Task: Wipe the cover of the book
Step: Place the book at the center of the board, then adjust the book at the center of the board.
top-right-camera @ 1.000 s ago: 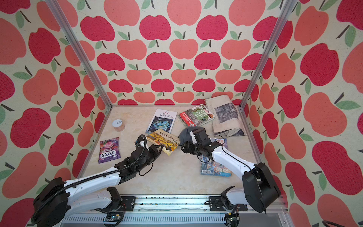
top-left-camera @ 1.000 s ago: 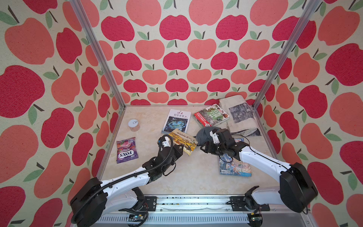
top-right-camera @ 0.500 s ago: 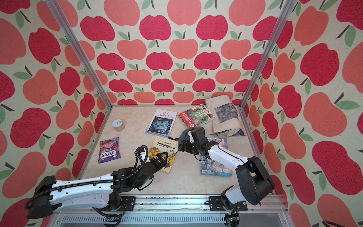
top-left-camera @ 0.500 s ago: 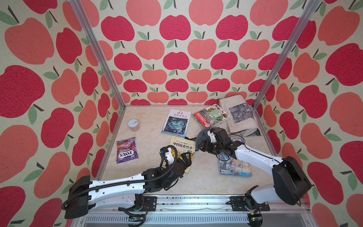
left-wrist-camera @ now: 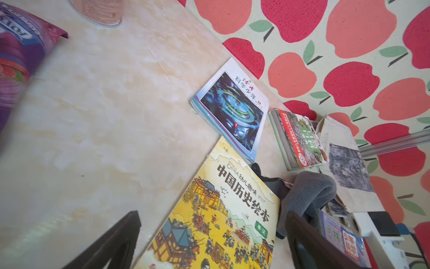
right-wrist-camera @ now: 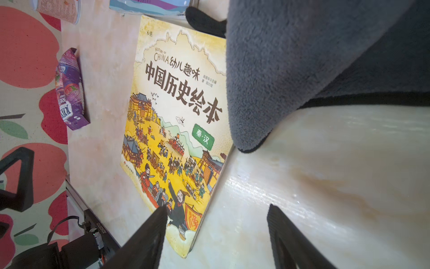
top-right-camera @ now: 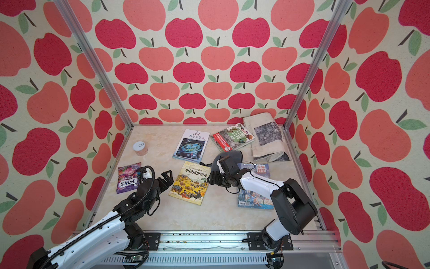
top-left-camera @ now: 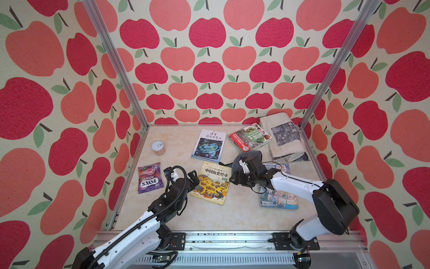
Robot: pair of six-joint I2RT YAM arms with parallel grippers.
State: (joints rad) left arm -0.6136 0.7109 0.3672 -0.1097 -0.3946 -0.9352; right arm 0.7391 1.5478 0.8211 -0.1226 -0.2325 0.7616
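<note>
The left hand [left-wrist-camera: 213, 216] is spread wide and holds nothing, its fingers straddling the near left edge of the yellow picture book [top-left-camera: 213, 184]. The right hand [right-wrist-camera: 216, 209] is partly open and also empty, with bare counter [top-left-camera: 209, 216] showing between its tips. Just ahead of it one grey cloth [top-left-camera: 252, 155] sits bunched by the book's far right corner.

That book lies flat and cover up mid-counter between the two hands. Its cover reads "HISTORY OF CHINA" and "中国历史绘本", with a green tag "秦·汉".

There are four books in all. The others are a blue magazine [top-left-camera: 209, 145] titled "科学少年", a red-and-green book [top-left-camera: 249, 137], and one [top-left-camera: 278, 198] partly under the right arm.

Far right lies one cream canvas bag [top-left-camera: 285, 137] with a grey print. To the left are one purple "FOX'S" Berries candy packet [top-left-camera: 150, 178] and one white-lidded clear tub [top-left-camera: 158, 148]. The tub holds something pinkish that I cannot identify.
</note>
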